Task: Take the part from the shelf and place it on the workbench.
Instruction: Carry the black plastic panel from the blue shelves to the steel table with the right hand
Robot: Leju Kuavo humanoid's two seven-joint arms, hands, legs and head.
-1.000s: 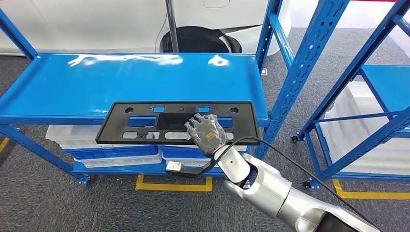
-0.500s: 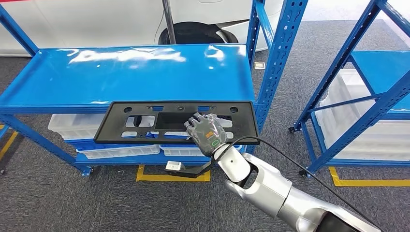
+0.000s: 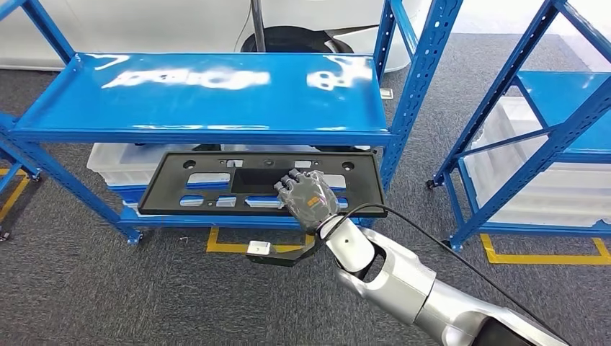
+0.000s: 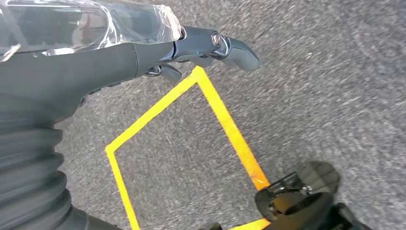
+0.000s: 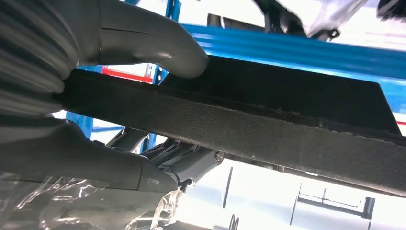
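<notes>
Here right hand (image 3: 308, 200) grips part (image 3: 216, 189); thumb apparently hidden beneath.

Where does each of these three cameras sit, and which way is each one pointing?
Head view: high on the body, looking down at the blue shelf; the right hand grips the black part.
Left wrist view: behind the left hand, facing grey floor with yellow tape.
Right wrist view: behind the right hand, close on the part's edge.
Head and right wrist views share the part, right hand and shelf.
</notes>
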